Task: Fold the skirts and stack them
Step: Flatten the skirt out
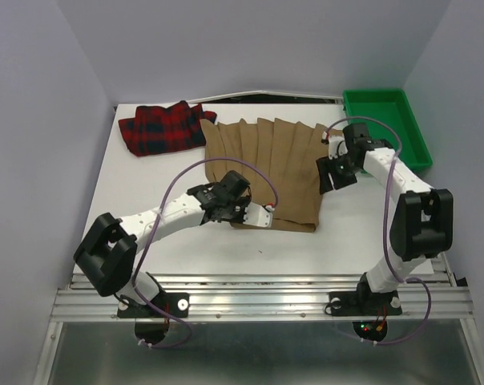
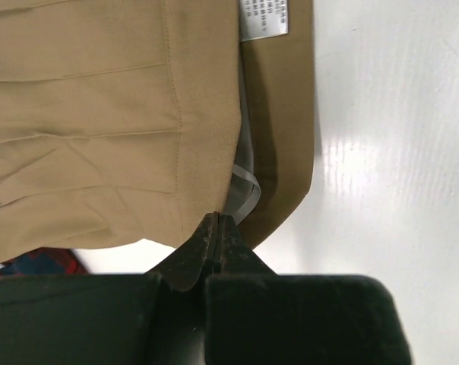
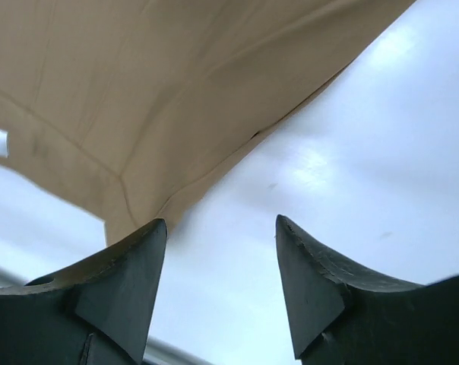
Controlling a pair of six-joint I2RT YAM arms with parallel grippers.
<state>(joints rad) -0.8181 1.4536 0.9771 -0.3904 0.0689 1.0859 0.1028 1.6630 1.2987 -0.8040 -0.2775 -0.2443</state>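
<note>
The tan skirt (image 1: 274,160) lies spread out and pleated in the middle of the table. It also shows in the left wrist view (image 2: 100,114) and the right wrist view (image 3: 138,91). The red plaid skirt (image 1: 162,128) lies folded at the back left, touching the tan one. My left gripper (image 1: 264,213) is at the tan skirt's near edge. Its jaws (image 2: 216,219) are shut on the waistband edge beside a grey loop (image 2: 245,186). My right gripper (image 1: 330,172) is open (image 3: 222,220) over bare table at the skirt's right edge, with its left fingertip (image 3: 150,232) at the cloth.
A green plastic tray (image 1: 422,136) stands at the back right, close behind the right arm. A white label (image 2: 264,17) is sewn inside the waistband. White table (image 1: 346,233) shows to the right of and in front of the tan skirt. Grey walls close in both sides.
</note>
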